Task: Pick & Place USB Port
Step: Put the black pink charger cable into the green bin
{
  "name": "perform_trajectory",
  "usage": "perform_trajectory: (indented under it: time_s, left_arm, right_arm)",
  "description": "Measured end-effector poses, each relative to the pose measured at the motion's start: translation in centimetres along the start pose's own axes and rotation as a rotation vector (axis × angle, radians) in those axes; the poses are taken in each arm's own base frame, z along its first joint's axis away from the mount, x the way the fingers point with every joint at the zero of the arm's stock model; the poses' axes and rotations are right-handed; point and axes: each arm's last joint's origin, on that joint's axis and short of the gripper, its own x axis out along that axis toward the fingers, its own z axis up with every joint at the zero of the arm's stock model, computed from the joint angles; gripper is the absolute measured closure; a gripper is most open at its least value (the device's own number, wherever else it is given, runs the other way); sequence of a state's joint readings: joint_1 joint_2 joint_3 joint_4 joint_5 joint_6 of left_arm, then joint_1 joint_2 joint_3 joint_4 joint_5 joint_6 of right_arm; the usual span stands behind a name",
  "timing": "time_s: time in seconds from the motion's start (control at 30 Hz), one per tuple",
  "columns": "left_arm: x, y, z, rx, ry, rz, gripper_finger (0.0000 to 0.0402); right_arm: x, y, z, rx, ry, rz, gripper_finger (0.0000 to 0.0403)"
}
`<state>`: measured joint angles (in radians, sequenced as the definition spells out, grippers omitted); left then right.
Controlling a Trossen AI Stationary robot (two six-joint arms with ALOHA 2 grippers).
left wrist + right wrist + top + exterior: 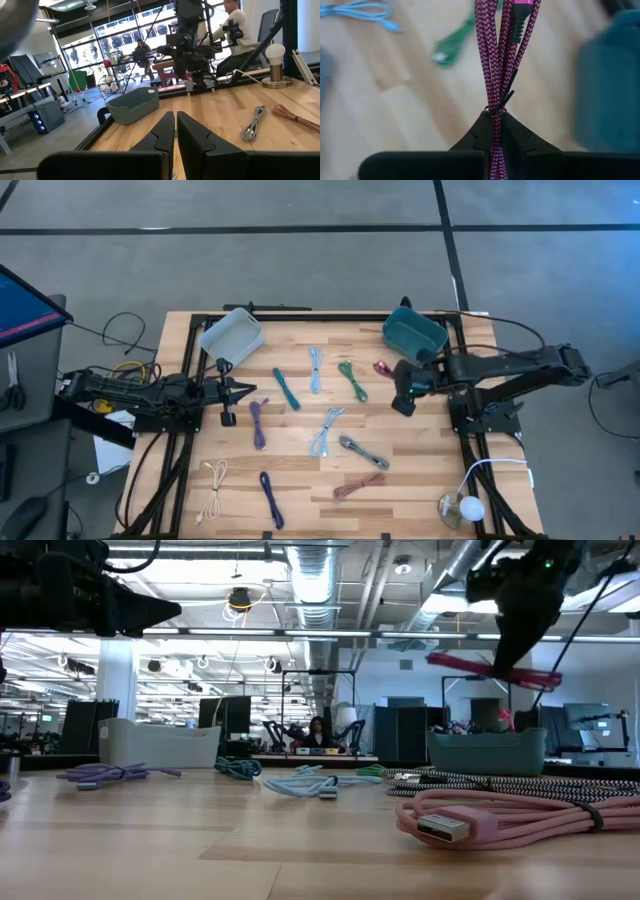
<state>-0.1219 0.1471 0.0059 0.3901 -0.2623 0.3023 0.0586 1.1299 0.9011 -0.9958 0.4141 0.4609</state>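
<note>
A bundled magenta braided USB cable (495, 55) is in my right gripper (493, 125), which is shut on it above the table, just on the near side of the teal bin (415, 332). In the low view the magenta cable (490, 668) hangs in the air under the right gripper (515, 635), above the teal bin (487, 752). From above, the cable (383, 367) shows beside the right gripper (397, 380). My left gripper (250, 390) waits shut over the table's left side, near the grey bin (232, 335); its fingers (165, 132) touch nothing. My right gripper pinches the magenta cable bundle between its two fingers, right at the black tie (496, 107) that binds the strands. The fingers come from above, pointing down at the table, and cross the strands. The bundle is lifted clear of the table and sticks out roughly level.
Several other cable bundles lie across the wood: teal (287, 388), light blue (316, 368), green (352, 380), purple (258, 423), grey striped (363, 451), pink (358, 485), white (213, 488). A lamp (460, 508) stands at the near right corner.
</note>
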Motion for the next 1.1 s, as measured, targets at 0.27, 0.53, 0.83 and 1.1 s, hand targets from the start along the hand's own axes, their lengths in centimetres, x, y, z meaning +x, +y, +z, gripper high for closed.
perform_trajectory:
  time_s: [0.27,0.53,0.83,1.1]
  left_arm:
    - [0.0,0.0,0.0,0.0,0.0,0.0,0.0381]
    - [0.0,0.0,0.0,0.0,0.0,0.0,0.0381]
    - [0.0,0.0,0.0,0.0,0.001,0.0,0.0381]
    - [0.0,0.0,0.0,0.0,0.001,0.0,0.0381]
  right_arm:
    - [-1.8,-4.1,1.2,-0.01,-0.035,-0.144,0.0394]
    - [-1.0,-7.9,2.4,-0.009,-0.007,-0.244,0.0394]
    - [0.7,-11.4,3.0,0.039,0.064,-0.285,0.0394]
    - [4.2,-13.6,3.2,0.076,0.217,-0.208,0.0394]
